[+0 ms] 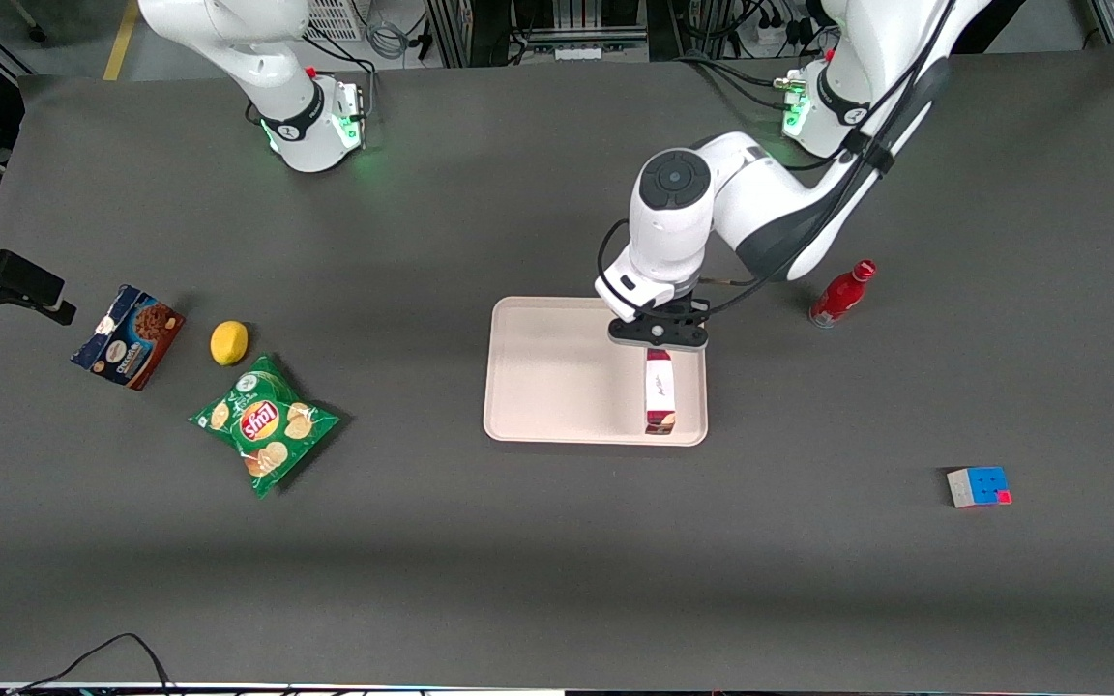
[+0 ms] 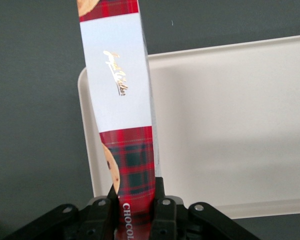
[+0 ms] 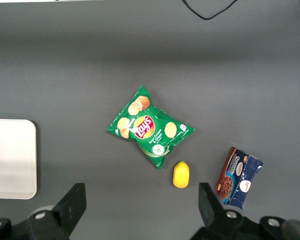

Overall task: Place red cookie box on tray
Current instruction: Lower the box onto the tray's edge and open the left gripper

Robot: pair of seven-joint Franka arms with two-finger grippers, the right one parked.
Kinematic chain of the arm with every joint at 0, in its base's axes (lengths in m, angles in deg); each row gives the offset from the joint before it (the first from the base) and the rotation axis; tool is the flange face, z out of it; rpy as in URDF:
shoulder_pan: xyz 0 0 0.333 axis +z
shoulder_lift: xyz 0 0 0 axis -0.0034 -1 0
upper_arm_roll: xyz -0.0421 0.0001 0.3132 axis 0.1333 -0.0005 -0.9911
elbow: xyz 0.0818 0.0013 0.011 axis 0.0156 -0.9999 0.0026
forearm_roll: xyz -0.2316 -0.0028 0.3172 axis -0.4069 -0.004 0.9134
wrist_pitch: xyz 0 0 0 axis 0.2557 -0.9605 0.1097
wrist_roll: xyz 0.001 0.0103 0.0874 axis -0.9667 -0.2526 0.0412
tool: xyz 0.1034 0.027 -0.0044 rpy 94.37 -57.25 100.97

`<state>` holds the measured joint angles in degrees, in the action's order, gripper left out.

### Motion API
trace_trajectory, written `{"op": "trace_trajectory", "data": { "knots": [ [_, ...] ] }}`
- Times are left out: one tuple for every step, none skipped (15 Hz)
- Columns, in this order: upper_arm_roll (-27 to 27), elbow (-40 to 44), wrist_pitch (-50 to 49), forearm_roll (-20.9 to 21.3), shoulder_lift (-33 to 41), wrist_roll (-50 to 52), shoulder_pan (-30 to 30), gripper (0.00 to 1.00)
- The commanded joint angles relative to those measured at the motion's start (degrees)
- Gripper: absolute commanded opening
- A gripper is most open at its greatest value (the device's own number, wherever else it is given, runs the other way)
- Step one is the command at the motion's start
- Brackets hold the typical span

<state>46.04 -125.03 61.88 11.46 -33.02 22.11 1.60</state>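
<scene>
Just right of centre in the front view, the gripper (image 1: 659,338) is clamped on one end of the red cookie box (image 1: 659,391), which lies lengthwise over the tray (image 1: 557,372) near its edge toward the working arm. The box looks light and stiff, though thin cardboard could dent; the narrow sides suit the fingers (image 2: 164,212). The wrist view shows that pinch and the white label patch; only the front view shows the red bottle (image 1: 841,293) and cube.
</scene>
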Motion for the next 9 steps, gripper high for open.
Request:
{"op": "trace_trajectory", "data": {
  "knots": [
    [-0.8,-0.8,3.8,1.7,-2.2,1.7,0.4,0.12],
    [-1.7,-0.8,3.9,2.0,-2.5,1.7,0.2,0.12],
    [-1.9,-0.8,4.0,3.0,-3.1,1.7,0.3,0.12],
    [-2.1,-0.8,4.0,3.8,-3.9,1.8,0.4,0.14],
    [-2.9,-0.9,4.6,4.1,-4.5,1.7,0.4,0.14],
    [-4.2,-2.0,6.3,4.5,-4.8,1.7,0.4,0.14],
    [-5.0,-3.4,9.0,4.9,-4.8,1.6,0.4,0.14],
    [-5.7,-4.5,10.7,5.3,-4.8,1.5,0.5,0.14],
    [-5.7,-4.6,10.6,5.3,-4.8,1.5,0.5,0.14]
  ]
}}
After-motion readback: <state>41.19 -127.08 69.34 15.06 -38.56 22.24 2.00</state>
